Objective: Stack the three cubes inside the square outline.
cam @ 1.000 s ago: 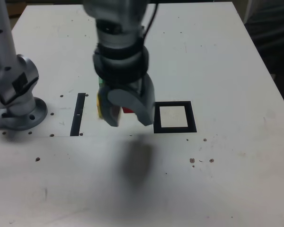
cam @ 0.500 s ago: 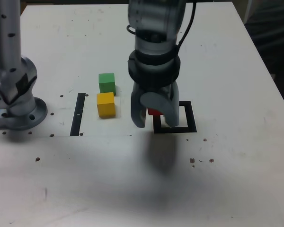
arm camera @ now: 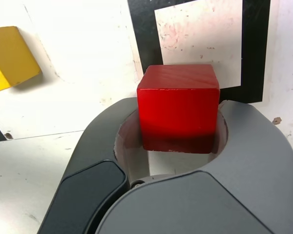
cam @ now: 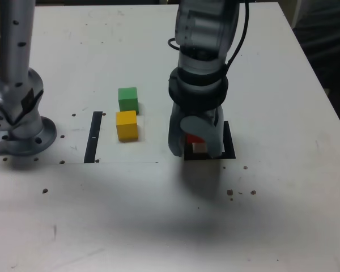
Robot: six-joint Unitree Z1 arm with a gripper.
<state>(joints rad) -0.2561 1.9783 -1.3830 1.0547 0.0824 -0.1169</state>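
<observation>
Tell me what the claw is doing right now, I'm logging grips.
Claw: closed on the red cube.

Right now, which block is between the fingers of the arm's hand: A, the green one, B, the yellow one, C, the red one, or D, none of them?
C: the wrist view shows the red block held between the fingers of the hand.
</observation>
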